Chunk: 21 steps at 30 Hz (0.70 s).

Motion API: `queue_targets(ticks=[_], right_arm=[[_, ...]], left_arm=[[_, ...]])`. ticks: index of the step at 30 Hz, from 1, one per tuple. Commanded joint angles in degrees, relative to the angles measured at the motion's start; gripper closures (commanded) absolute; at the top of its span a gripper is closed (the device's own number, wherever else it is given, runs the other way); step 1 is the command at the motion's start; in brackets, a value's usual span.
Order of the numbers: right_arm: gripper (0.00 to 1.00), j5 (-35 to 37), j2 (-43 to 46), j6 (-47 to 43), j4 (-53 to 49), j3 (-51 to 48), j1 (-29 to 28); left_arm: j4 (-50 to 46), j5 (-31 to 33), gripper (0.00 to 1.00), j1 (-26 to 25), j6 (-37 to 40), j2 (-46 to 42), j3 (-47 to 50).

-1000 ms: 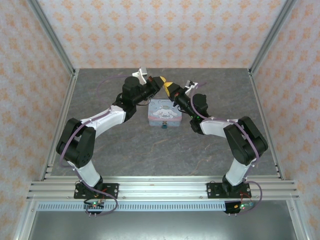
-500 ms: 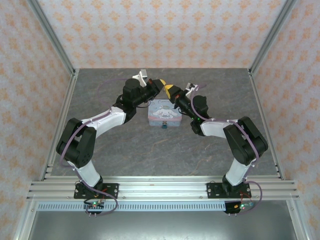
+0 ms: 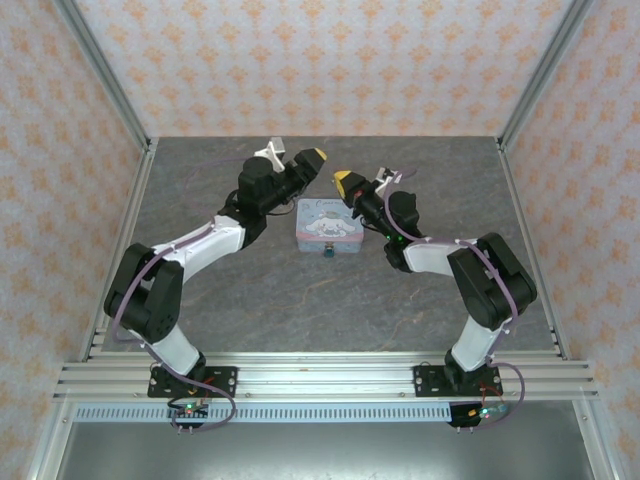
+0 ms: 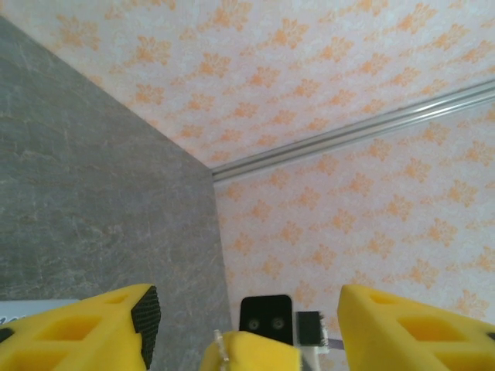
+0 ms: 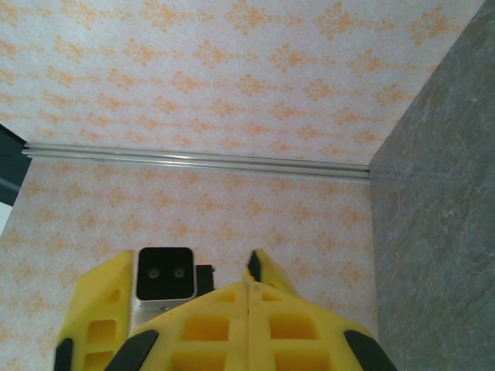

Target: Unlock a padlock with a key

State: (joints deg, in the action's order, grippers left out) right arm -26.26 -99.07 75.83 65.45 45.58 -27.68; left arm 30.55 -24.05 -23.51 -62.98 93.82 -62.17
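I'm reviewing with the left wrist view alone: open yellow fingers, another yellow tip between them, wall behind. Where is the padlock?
Observer: In the top view the padlock sits against the near side of the tin, apart from both grippers.
Operator: Whose tip is that between my fingers, and is it open?
Observer: It belongs to the right gripper. Its own wrist view shows it shut tight.
Operator: Where are the two grippers relative to the tin?
Observer: From above, the left gripper is past the tin's far edge, facing the right gripper across a gap.
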Motion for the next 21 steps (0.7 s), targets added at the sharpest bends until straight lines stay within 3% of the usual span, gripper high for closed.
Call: queue_targets(ticks=[1,12,21], right_arm=[[1.00,-1.3,2.3,-0.5,1.2,-1.3,0.3],[1.00,-3.2,3.2,-1.3,0.0,-2.0,0.3],[1.00,-3.6,2.8,-1.1,-0.5,-1.9,0.2]], left_arm=[[-2.1,1.8,0.36,1.2,1.1,-2.4,0.1],[-7.9,-6.1,0.46,0.8,3.0,0.6,-1.9],[-6.1,-7.1,0.58,-1.1,2.3,2.4,-1.6]])
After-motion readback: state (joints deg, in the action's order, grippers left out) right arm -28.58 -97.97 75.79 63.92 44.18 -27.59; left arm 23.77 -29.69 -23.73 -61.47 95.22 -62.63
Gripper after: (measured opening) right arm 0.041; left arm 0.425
